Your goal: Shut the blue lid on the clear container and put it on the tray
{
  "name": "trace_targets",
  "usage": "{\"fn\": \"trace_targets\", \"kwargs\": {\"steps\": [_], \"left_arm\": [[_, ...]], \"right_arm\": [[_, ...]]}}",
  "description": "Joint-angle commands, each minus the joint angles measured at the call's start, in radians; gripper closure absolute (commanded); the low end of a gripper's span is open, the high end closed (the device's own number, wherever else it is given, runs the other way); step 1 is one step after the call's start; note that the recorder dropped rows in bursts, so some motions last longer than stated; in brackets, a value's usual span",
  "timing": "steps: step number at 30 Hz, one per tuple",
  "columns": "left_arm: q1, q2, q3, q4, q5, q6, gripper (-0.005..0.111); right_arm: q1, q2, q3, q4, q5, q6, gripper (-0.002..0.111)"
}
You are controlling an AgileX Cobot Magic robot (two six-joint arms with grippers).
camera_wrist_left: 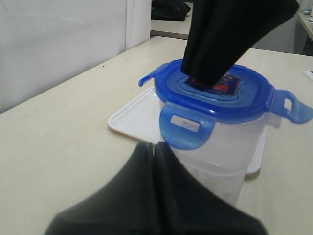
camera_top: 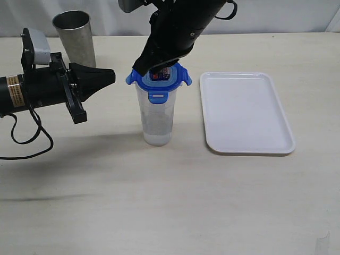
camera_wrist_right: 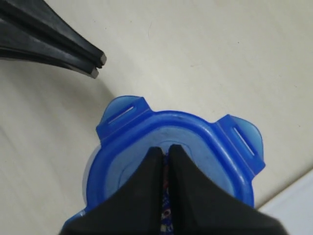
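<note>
The clear container (camera_top: 158, 119) stood upright on the tabletop (camera_top: 159, 207), not on the tray (camera_top: 247, 114). In the exterior view it was near the tray's left edge, with a strip of bare tabletop between them. The blue lid (camera_top: 158, 87) sat level on the container's rim. The flap (camera_wrist_left: 186, 125) on the side facing the left tool stuck outward, not folded down against the container wall. The flaps on either side of it stuck outward from the rim.

The right tool (camera_wrist_right: 166, 152) came down from above with its two fingers pressed together, nothing between them. Its closed tip rested on the top of the lid, beside the red-and-white sticker.

The left tool (camera_top: 111, 76) was also fully closed and held nothing. It lay roughly level, pointing at the container from the left in the exterior view. Its tip was at about lid height and stood apart from the lid, with a clear gap between them.

A grey steel cup (camera_top: 74, 37) stood upright at the back of the tabletop, behind the left arm and well apart from the container. The tray lay flat with nothing on it.
</note>
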Motion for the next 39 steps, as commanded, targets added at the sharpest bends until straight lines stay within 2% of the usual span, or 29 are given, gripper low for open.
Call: {"fn": "trace_targets", "kwargs": {"steps": [1,24,29,35,39], "left_arm": [[-0.001,0.002,0.002,-0.011,-0.007,-0.007,0.107],[-0.001,0.002,0.002,-0.016,-0.007,-0.007,0.107],[-0.001,0.002,0.002,-0.016,-0.007,-0.007,0.107],[-0.001,0.002,0.002,-0.016,-0.007,-0.007,0.107],[-0.001,0.002,0.002,-0.016,-0.007,-0.007,0.107]], "right_arm": [[0.001,0.013,0.005,0.0,0.0,-0.007,0.104],[0.001,0.001,-0.016,0.045,-0.001,-0.055,0.104],[-0.001,-0.061,-0.025,0.04,-0.053,-0.055,0.104],[-0.001,-0.157,0.025,-0.158,-0.087,0.113,0.104],[-0.001,-0.244,0.173,-0.278,-0.187,0.215,0.104]]}}
